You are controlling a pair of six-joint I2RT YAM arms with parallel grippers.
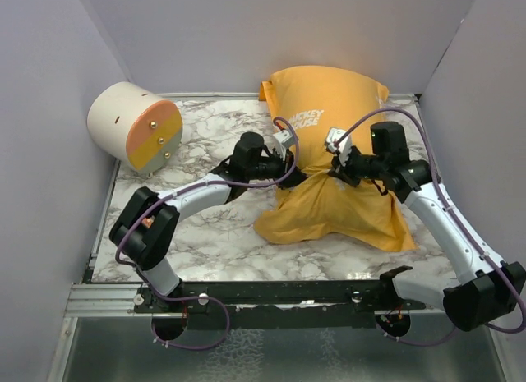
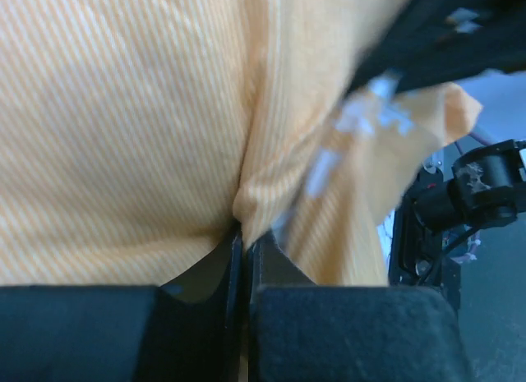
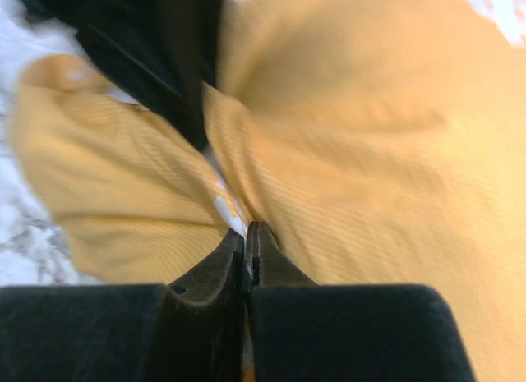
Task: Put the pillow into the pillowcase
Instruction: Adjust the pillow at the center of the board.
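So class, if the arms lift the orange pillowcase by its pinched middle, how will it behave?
Probably floppy: the pillowcase bunches into folds where the left gripper and right gripper pinch it. Its near half lies flat, so it would likely sag. The far half looks stuffed, so likely bulkier, though still soft.

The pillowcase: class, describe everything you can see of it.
The pillowcase is thin orange-yellow fabric with a fine ribbed weave and white MICKEY MOUSE lettering. Its far part is plump; its near part spreads limp on the marble table. The left gripper and right gripper, both shut, pinch it at the narrowed middle.
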